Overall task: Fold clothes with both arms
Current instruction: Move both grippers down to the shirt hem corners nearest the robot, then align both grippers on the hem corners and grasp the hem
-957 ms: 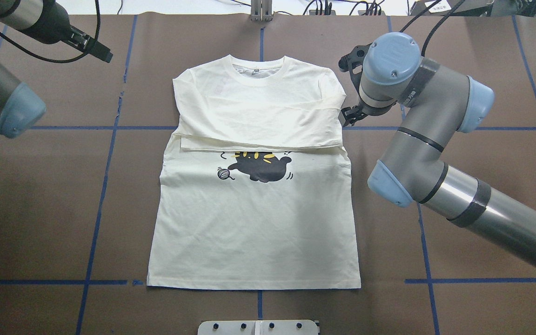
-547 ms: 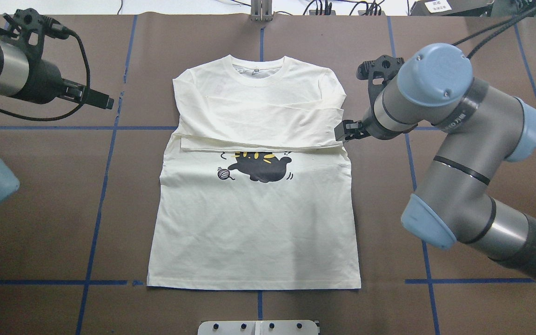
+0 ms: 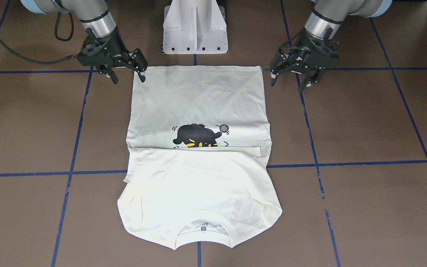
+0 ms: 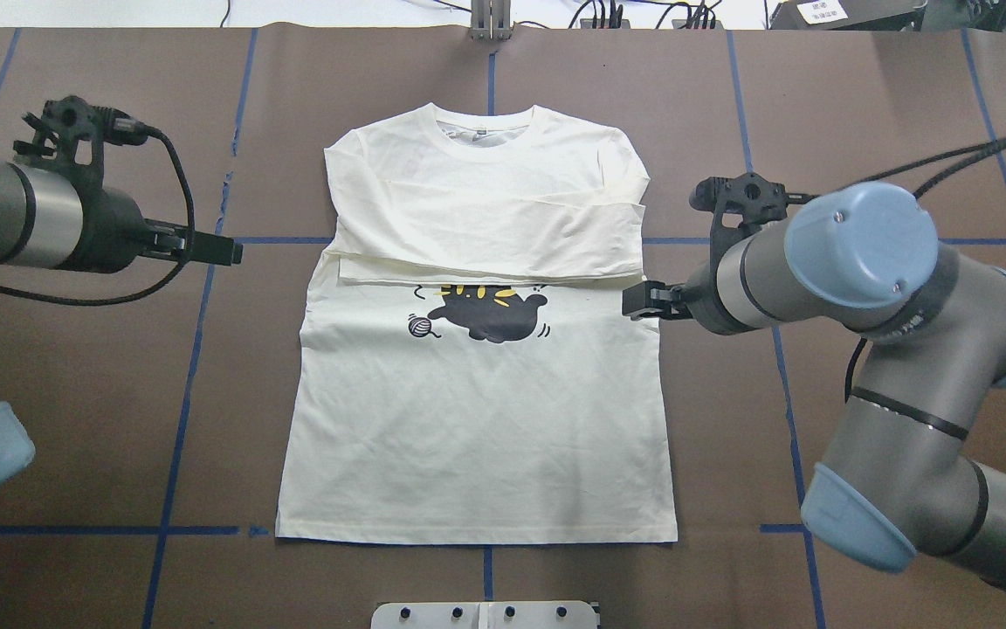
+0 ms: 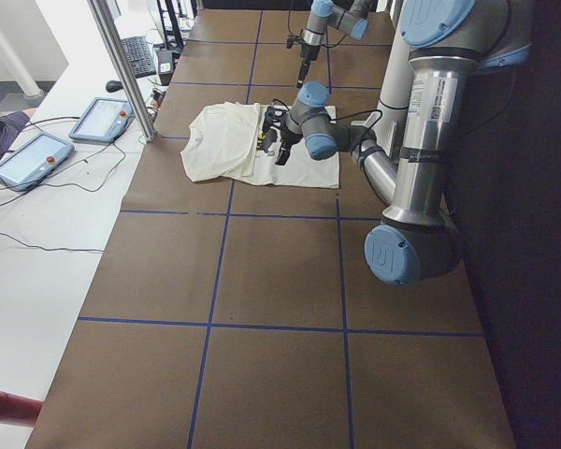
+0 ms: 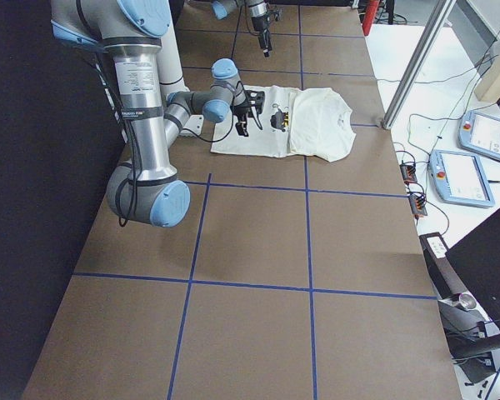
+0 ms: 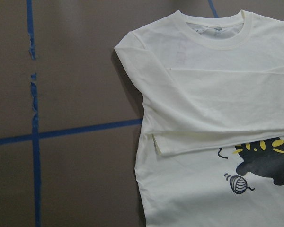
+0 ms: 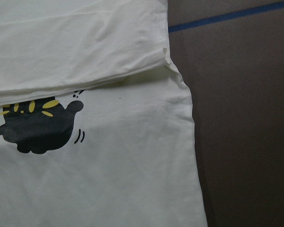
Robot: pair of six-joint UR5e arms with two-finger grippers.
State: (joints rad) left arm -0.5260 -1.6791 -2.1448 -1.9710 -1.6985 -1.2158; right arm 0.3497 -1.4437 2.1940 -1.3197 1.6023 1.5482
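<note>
Exterior front-facing view: the cream T-shirt lies flat at the centre of the brown table. Its collar points toward the bottom edge, both sleeves are folded across the chest, and the black cat print is partly exposed. The right arm enters at upper left. The right end effector has its fingers spread and grips nothing, with one fingertip at the shirt's upper-left corner. The left arm enters at upper right. The left end effector is likewise spread, just beside the shirt's upper-right corner. Neither fingertip touches fabric. Blue tape lines divide the table.
</note>
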